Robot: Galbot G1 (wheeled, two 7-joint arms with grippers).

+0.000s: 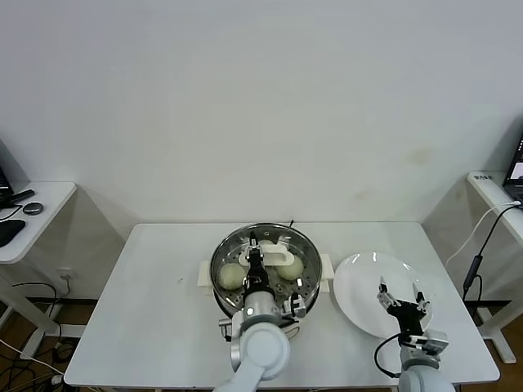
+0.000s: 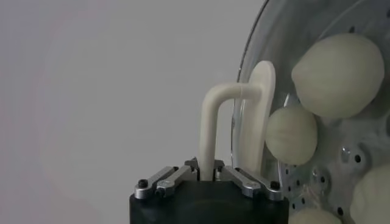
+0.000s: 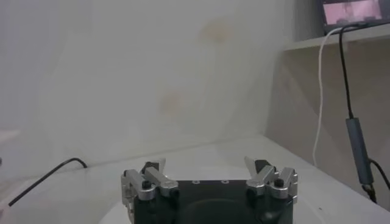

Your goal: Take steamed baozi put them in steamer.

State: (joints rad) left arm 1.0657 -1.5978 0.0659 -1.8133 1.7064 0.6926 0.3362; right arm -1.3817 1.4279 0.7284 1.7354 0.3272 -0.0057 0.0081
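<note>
Left gripper [image 2: 210, 176] is positioned over the steamer [image 1: 225, 249] on the desk [image 1: 155, 318], fingers clamped on the white handle [image 2: 210, 131] of the glass lid [image 2: 247, 79], which lies flat on top of the steamer. Baozi [image 2: 338, 73] are seen on the perforated tray: smooth, cream-white, round. Right gripper [image 1: 403, 300] is parked over the bare plate [image 1: 355, 286], fingers apart.
</note>
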